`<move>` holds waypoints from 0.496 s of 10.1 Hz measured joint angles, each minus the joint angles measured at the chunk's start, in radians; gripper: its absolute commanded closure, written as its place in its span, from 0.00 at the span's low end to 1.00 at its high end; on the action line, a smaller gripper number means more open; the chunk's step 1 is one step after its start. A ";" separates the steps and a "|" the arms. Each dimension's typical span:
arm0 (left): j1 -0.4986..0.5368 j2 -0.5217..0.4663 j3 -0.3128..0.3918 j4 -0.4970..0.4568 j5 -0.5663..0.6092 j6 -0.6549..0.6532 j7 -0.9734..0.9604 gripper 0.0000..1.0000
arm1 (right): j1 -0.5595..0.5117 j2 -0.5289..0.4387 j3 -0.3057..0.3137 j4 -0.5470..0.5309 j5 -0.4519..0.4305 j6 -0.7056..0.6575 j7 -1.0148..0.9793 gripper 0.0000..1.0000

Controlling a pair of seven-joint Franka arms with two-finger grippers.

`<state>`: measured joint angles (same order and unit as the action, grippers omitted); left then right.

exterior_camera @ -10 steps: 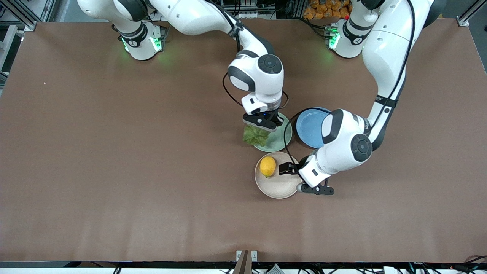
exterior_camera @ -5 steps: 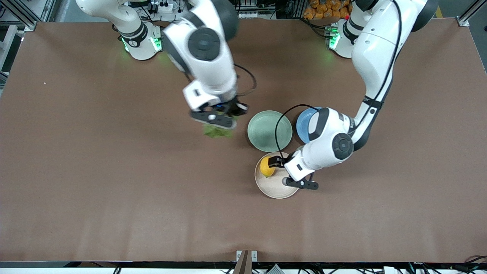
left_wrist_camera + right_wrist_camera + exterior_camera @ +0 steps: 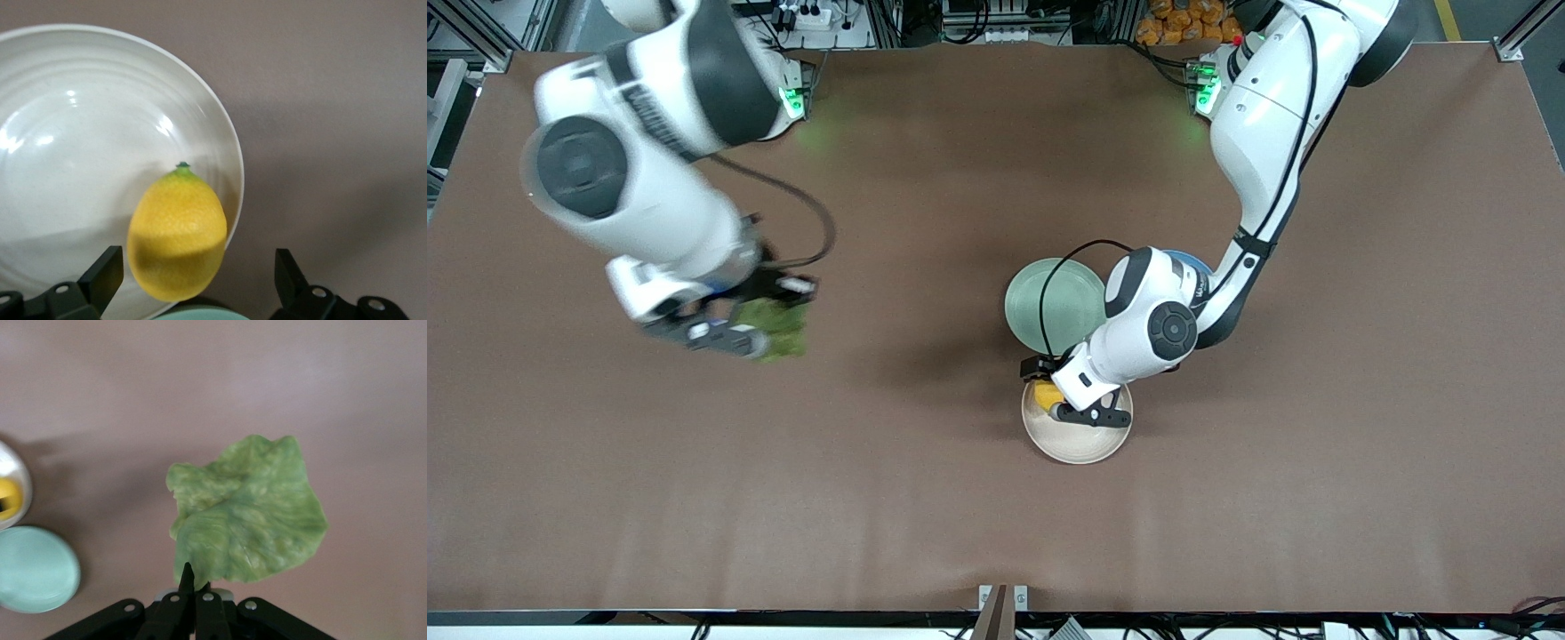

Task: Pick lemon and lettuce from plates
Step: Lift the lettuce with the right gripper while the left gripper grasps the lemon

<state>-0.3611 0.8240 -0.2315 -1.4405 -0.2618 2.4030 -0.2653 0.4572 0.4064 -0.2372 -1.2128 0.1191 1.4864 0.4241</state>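
While the flat, crinkled light green lettuce leaf hangs by its stem from the right gripper, whose fingers are pinched together on it, half of the task reads as done; the leaf is off its plate and up in the air over bare brown table, toward the right arm's end and well apart from the plates.

Item, pale mint green round plate: near the table's middle, nothing on it.

Item, beige-cream round plate: just beside the mint one, nearer the front edge of the table.

Item, small oval bright yellow lemon, green tip: lying inside the beige-cream plate, close to its rim. Not yet lifted, so this half is judged outstanding.

Item, left gripper: low over the beige-cream plate, fingers spread apart on either side of the lemon, neither clearly touching it. The left arm comes from its base at the table's top edge, forearm bent down, wrist pitched toward the fruit.

Item, right arm: swung out wide, gripper pointing downward.

Item, blue round plate: mostly hidden under the left arm.
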 measured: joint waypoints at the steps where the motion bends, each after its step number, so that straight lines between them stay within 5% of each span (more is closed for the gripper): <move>1: 0.002 0.003 0.002 0.000 0.000 0.019 0.000 0.00 | -0.010 0.000 -0.089 -0.019 0.006 -0.007 -0.115 1.00; 2: 0.002 0.007 0.003 0.001 0.000 0.035 0.000 0.00 | -0.052 0.002 -0.140 -0.045 0.015 0.000 -0.216 1.00; 5: 0.000 0.023 0.003 0.001 0.000 0.054 0.000 0.00 | -0.303 0.022 -0.146 -0.141 0.063 0.134 -0.514 1.00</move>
<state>-0.3607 0.8472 -0.2285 -1.4395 -0.2618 2.4573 -0.2653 0.1539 0.4287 -0.3832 -1.3539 0.1817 1.6205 -0.0902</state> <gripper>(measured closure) 0.000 0.982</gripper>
